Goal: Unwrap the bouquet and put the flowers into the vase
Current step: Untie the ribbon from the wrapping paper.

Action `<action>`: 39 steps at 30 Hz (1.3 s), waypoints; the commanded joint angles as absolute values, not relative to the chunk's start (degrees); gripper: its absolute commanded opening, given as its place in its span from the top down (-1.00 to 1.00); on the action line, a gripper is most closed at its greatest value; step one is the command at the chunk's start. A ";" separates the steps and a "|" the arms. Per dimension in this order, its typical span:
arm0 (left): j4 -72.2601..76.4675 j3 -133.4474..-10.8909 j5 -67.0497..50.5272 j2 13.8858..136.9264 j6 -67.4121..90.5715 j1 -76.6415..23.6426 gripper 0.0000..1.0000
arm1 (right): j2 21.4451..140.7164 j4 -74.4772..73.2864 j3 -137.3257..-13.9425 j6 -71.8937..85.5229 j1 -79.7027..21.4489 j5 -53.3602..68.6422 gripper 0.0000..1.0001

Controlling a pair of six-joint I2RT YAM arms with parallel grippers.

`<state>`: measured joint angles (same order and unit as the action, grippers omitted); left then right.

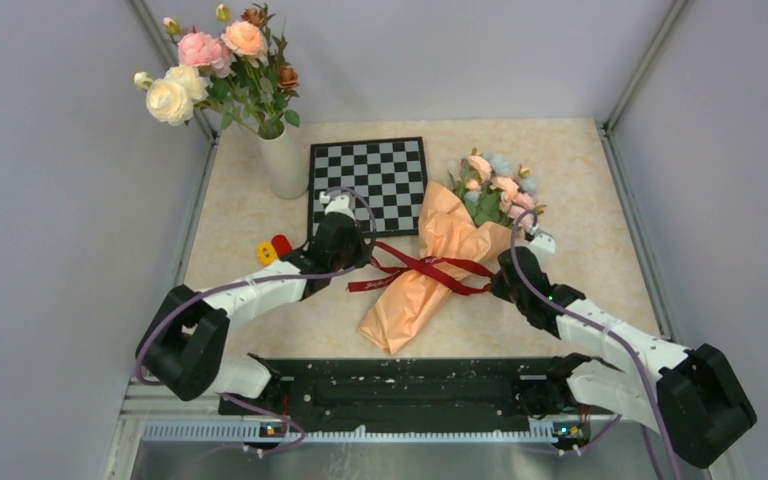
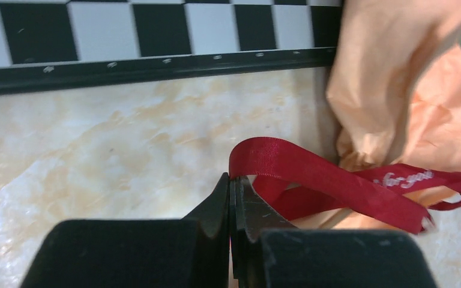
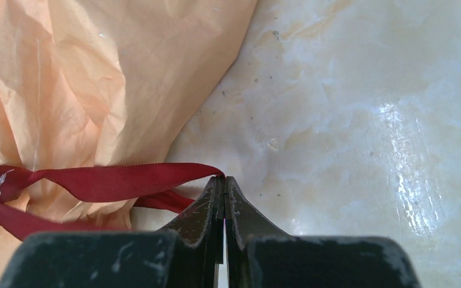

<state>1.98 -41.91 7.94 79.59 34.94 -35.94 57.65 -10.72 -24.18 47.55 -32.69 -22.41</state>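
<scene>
The bouquet (image 1: 430, 270) lies slantwise on the table, a cone of peach crinkled paper (image 2: 396, 84) (image 3: 96, 78) tied with dark red ribbon (image 1: 425, 265). Its flowers (image 1: 495, 190), pale blue and pink, point to the far right. My left gripper (image 1: 370, 252) (image 2: 233, 177) is shut on a loop of the ribbon (image 2: 336, 186) at the bouquet's left side. On the bouquet's right side, my right gripper (image 1: 495, 282) (image 3: 223, 178) is shut on another end of the ribbon (image 3: 108, 180). The white vase (image 1: 282, 160) stands upright at the far left.
Large cream, pink and peach roses (image 1: 210, 65) fill the vase. A chessboard (image 1: 368, 180) lies flat behind the bouquet, its black edge (image 2: 156, 66) close to my left gripper. Small yellow and red pieces (image 1: 272, 248) sit at the left. A black rail (image 1: 400, 385) runs along the near edge.
</scene>
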 commanded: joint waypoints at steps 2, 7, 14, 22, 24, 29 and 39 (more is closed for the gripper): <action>1.20 -39.79 6.15 77.21 39.33 -32.29 1.00 | 58.05 -9.64 -24.10 49.90 -31.73 -22.80 0.86; 0.26 -40.13 4.70 77.92 39.32 -30.75 1.00 | 55.60 -11.14 -25.66 46.68 -31.73 -23.61 0.32; -1.44 -40.41 3.84 78.95 39.35 -29.77 1.00 | 47.10 -9.67 -27.53 36.82 -31.73 -23.69 -0.13; -2.57 -40.93 2.60 79.63 38.67 -28.68 1.00 | 55.01 -2.46 -35.66 17.92 -31.73 -2.04 -0.24; -3.08 -40.84 2.55 79.48 38.47 -28.44 1.00 | 58.15 -1.63 -38.08 14.90 -31.88 3.01 -0.25; -3.34 -40.30 2.51 78.93 38.73 -28.27 1.00 | 67.70 -3.71 -45.48 9.06 -34.01 6.93 -0.26; -3.84 -40.10 2.13 78.39 38.42 -28.11 1.00 | 79.83 -4.75 -51.34 5.38 -39.50 5.12 -0.26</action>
<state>-4.47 -40.05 2.39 79.31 38.89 -28.49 78.13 -5.74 -48.40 8.01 -37.50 5.69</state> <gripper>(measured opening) 0.008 0.629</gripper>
